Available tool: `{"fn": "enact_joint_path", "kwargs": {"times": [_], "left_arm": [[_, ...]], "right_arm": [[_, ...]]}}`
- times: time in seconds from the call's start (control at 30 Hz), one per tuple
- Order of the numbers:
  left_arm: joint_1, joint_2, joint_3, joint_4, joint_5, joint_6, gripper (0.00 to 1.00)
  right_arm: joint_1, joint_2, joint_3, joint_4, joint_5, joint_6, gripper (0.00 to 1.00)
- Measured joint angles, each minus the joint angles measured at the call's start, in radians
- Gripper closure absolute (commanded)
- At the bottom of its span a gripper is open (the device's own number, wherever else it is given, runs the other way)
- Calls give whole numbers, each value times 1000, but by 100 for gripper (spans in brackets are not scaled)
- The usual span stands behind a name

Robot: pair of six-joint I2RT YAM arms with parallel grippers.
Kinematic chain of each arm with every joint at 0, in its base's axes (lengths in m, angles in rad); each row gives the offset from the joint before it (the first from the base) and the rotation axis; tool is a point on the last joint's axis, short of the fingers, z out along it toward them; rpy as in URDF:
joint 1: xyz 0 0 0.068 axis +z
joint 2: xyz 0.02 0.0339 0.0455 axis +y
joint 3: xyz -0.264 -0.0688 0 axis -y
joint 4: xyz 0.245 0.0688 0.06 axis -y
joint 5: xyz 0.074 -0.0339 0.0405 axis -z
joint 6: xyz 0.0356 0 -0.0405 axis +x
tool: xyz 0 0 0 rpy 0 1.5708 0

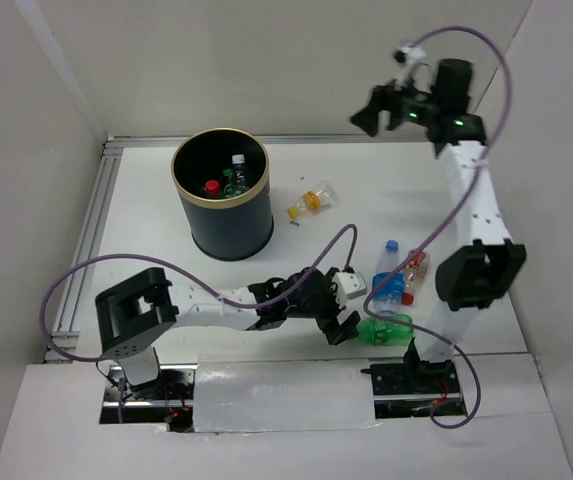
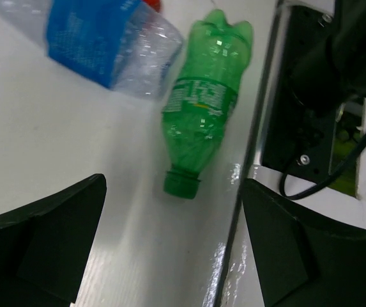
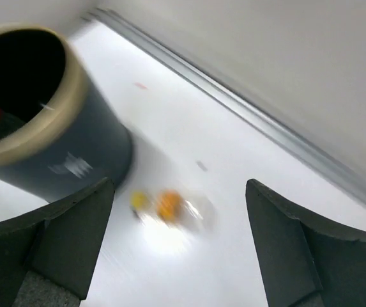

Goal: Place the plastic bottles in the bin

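Four plastic bottles are lying on the table (image 1: 146, 250) and two more are showing inside the bin (image 1: 194, 232), which is standing upright towards the far left. In the bin, a red-capped bottle (image 1: 211, 186) is sitting beside a white-capped bottle (image 1: 237, 162).

Out on the table, a yellow-capped bottle (image 1: 314, 200) is lying just right of the bin. A blue-labelled bottle (image 1: 390, 276), a red-labelled bottle (image 1: 415, 268) and a green bottle (image 1: 384, 329) are lying close together near the right arm's base.

The left hand (image 1: 344, 306) is hovering low with its fingers (image 2: 42, 243) spread wide and gripping nothing. The green bottle is lying on its side just ahead of the gap, cap pointing towards the hand, not touching either finger. The blue-labelled bottle is lying just past it.

The right hand (image 1: 371, 112) is hanging high over the far right of the table, fingers (image 3: 310, 256) spread and empty. It is looking down on the bin and the blurred yellow-capped bottle, well apart from both.
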Motion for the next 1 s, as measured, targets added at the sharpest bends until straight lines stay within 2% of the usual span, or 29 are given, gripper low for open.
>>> {"fn": "enact_joint_path", "kwargs": {"times": [0.13, 0.27, 0.37, 0.4, 0.47, 0.5, 0.53, 0.57, 0.77, 1.0], "left_arm": [[-25, 98, 40, 14, 109, 66, 0], [-65, 205, 105, 8, 156, 120, 5], [-98, 292, 179, -12, 135, 151, 20], [-109, 323, 211, -29, 120, 167, 35], [-124, 369, 253, -42, 87, 175, 54], [-130, 378, 259, -37, 72, 186, 67], [-133, 379, 259, -33, 57, 189, 96], [-135, 378, 255, -31, 41, 193, 100], [-135, 293, 148, -25, -51, 186, 100], [-124, -43, -45, -135, -220, 167, 100]], "right_arm": [[-282, -172, -202, -125, -9, -129, 12], [-453, -303, -449, -226, -41, -252, 6], [-534, -369, -597, -294, -39, -324, 3], [-554, -385, -637, -313, -36, -345, 3], [-570, -416, -698, -342, -22, -370, 5], [-572, -433, -724, -352, -15, -377, 7], [-572, -448, -744, -361, -9, -380, 8], [-572, -465, -764, -374, 0, -378, 12], [-572, -494, -863, -393, 116, -301, 13], [-572, -396, -938, -417, 230, -217, 18]]}}
